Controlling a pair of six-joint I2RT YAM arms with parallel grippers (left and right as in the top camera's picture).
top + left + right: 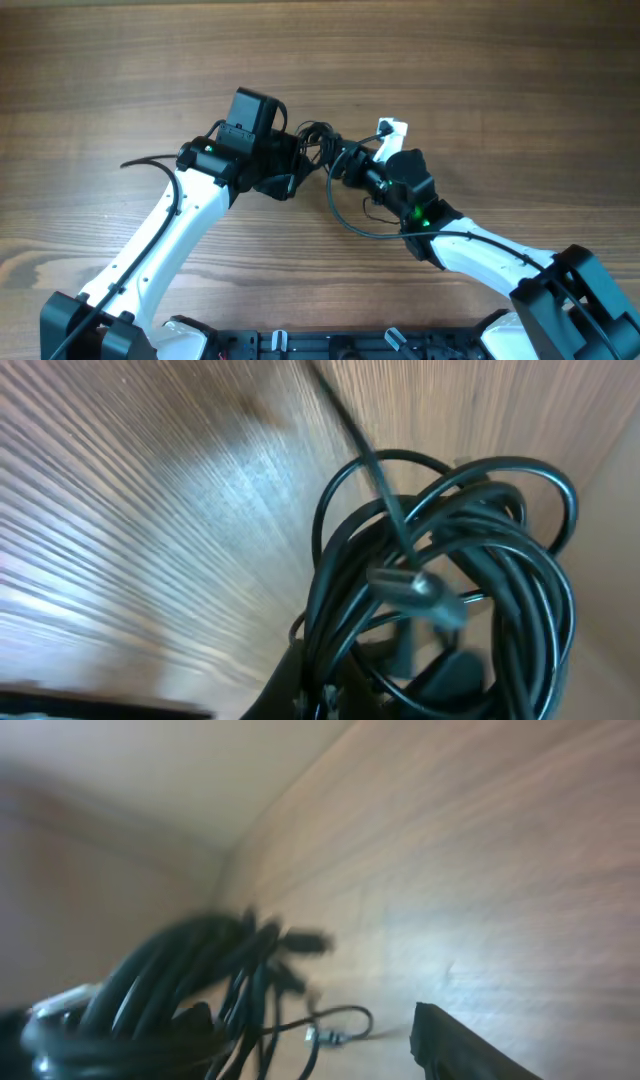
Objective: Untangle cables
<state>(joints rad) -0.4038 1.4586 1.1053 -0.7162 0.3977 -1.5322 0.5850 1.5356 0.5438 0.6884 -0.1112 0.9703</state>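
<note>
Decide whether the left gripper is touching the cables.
Touching. The left wrist view shows the cables running down between the fingers of the left gripper at the bottom edge.

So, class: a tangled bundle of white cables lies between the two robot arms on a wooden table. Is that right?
Not quite: the cables are black, not white, as the left wrist view shows close up. They are also held above the wooden table, not lying on it.

Bare counter (120, 60) spans the whole upper frame, open for passing. At centre the cables (318, 140), between left arm (170, 230) and right arm (480, 255), block the way.
</note>
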